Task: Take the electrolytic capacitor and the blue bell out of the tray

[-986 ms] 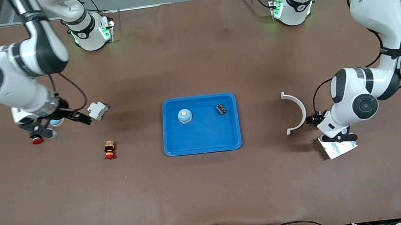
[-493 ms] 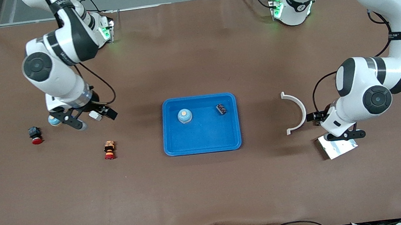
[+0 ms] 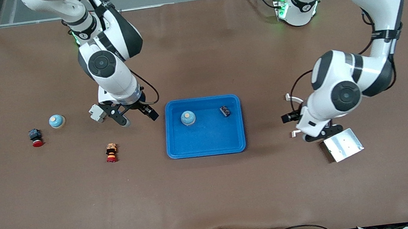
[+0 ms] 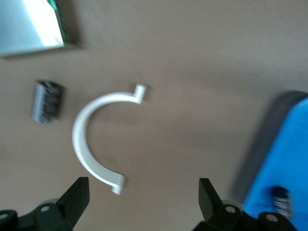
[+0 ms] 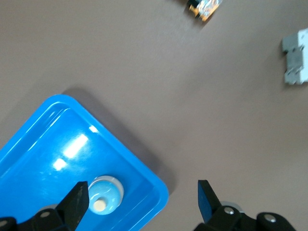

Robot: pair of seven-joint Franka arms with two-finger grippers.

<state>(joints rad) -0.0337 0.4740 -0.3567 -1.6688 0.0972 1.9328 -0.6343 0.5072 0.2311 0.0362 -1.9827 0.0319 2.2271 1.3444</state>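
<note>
A blue tray sits mid-table and holds a pale-blue bell and a small dark capacitor. A second bell stands on the table toward the right arm's end. My right gripper hangs open and empty just beside the tray's edge; its wrist view shows the tray, the bell and the gripper. My left gripper is open and empty over the white half-ring. Its wrist view shows another capacitor lying on the table beside that ring.
A white block lies beside the right gripper. A red-capped button and a stacked orange-and-red part rest toward the right arm's end. A metal plate lies next to the left gripper. The half-ring is partly under the left arm.
The right arm has swept from near the red button to the tray's edge, uncovering the second bell. The left arm has shifted toward the tray, over the half-ring. Both grippers stayed open.
</note>
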